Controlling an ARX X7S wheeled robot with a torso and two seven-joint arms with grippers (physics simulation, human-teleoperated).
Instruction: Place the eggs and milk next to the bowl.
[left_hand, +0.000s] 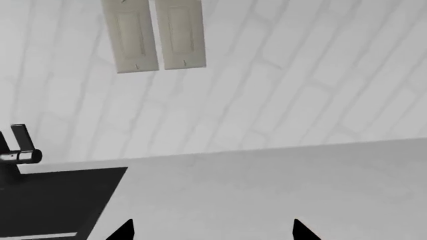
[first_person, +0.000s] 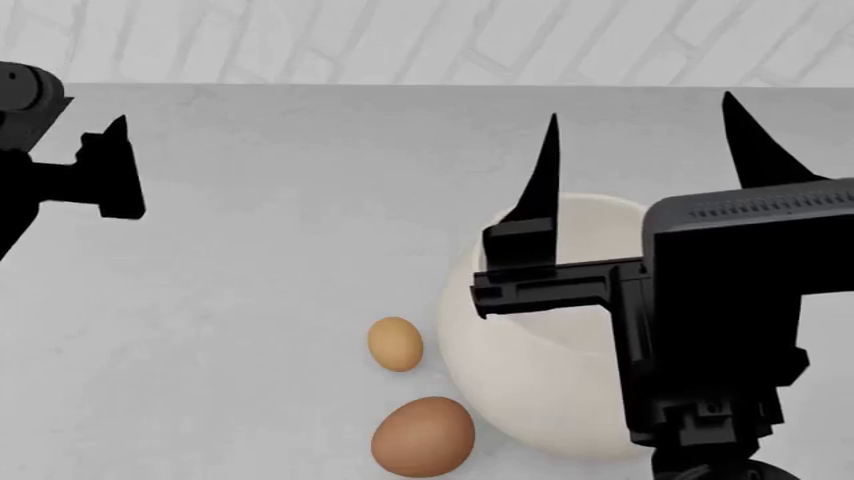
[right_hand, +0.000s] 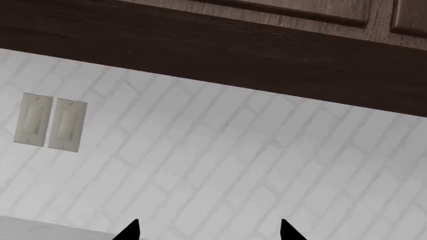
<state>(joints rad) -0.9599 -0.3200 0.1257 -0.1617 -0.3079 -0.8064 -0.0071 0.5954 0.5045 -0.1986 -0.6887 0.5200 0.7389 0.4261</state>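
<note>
Eggs are already beside the bowl (first_person: 534, 400): the pale tan egg (first_person: 395, 343) lies just beside its belly, the reddish-brown egg (first_person: 423, 436) nearly touching it nearer the camera; both are smooth and far smaller than the cream-white, matte, round-bellied bowl; the milk shows in no view, so finding the carton is likely the step in hand. The right tool (first_person: 638, 160) hovers above the bowl, prongs apart and empty; the left tool (first_person: 114, 165) hangs well away from the bowl over bare table (first_person: 240, 280), prongs apart in its wrist view; turn to search gently, clear of the eggs.
</note>
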